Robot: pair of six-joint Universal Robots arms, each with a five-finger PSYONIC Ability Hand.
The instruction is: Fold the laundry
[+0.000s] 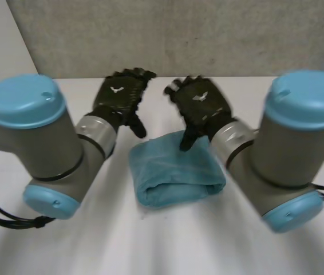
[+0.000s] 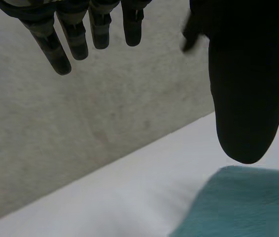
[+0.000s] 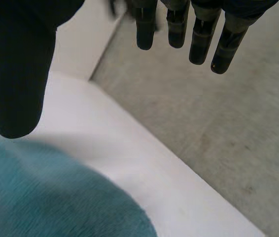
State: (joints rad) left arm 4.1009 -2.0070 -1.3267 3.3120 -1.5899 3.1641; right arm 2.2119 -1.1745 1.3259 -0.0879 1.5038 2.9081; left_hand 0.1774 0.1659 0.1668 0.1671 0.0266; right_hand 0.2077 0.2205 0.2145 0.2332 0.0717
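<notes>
Teal towel (image 1: pixel 176 172) lies under right robot hand (image 1: pixel 203 104)

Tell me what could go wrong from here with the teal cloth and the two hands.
1. The right hand, open, has its thumb over the far edge of the folded teal cloth; a careless move might snag it and pull the fold apart.
2. The left hand, also open, hangs close beside the right one, so they might bump.
3. The cloth's near edge looks puffy and may spring loose.
</notes>
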